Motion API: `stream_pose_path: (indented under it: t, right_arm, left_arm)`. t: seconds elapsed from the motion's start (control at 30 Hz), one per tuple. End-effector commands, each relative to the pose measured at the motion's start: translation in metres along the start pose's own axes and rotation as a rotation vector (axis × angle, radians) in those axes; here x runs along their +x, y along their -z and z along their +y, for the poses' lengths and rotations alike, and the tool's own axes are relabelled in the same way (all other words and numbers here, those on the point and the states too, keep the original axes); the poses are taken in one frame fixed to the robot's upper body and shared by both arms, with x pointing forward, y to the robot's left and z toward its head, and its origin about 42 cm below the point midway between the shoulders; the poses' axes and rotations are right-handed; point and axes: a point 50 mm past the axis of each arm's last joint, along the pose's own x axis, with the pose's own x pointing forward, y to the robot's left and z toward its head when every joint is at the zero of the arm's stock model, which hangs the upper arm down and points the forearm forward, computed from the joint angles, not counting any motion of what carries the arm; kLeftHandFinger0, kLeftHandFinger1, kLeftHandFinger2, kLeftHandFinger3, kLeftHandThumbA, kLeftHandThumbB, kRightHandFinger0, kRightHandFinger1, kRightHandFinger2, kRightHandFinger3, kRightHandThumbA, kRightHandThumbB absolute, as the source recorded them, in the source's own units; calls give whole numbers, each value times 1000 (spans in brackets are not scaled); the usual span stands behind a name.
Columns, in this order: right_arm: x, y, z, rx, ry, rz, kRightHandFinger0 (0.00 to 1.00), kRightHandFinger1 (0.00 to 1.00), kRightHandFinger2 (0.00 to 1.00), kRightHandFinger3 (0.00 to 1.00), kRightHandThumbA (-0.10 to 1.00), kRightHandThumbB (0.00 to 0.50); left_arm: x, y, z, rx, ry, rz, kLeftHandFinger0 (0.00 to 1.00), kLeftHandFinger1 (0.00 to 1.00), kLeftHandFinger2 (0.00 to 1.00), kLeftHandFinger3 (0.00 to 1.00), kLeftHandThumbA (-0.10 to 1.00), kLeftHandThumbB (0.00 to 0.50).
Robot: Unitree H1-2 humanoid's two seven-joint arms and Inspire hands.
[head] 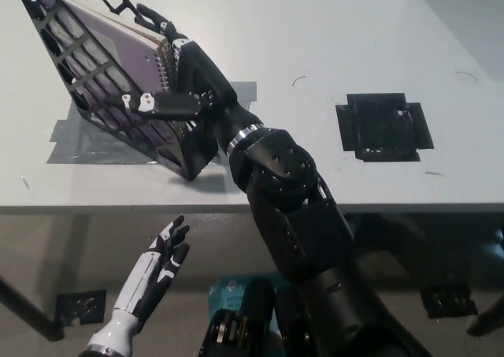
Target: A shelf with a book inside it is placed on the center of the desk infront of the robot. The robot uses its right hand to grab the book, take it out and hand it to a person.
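Pale grey desk (331, 50): we have broad bare surface to our right for carrying things out, its near edge close below. Black openwork shelf (118, 128), tilted on grey tape: we judge it may shift or tip if dragged. Purple spiral-bound book (110, 65) sits inside; it could snag on the lattice or slip. Black right hand (177, 77): fingers spread either side of the book's spine edge, not yet clamped. White left hand (157, 266): open, idle below the desk.
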Motion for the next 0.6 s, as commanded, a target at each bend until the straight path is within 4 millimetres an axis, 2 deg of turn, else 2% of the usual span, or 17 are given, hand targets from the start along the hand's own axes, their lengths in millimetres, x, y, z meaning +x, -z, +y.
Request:
stream_pose_path:
  t: [0.0,0.1,0.33,0.57]
  right_arm:
    - [11,-11,15,54,-43,-50,1000,1000,1000,1000,964,311]
    - [12,-6,14,47,-42,-39,1000,1000,1000,1000,972,294]
    - [13,1,7,47,-25,-20,1000,1000,1000,1000,961,259]
    - [15,0,4,48,-19,-25,1000,1000,1000,1000,956,268]
  left_arm:
    - [6,-11,5,11,18,-46,1000,1000,1000,1000,915,270]
    - [6,-13,5,11,17,-43,1000,1000,1000,1000,914,269]
    - [9,-16,7,18,25,-51,1000,1000,1000,1000,905,228]
    - [12,-19,7,30,29,-61,1000,1000,1000,1000,920,237]
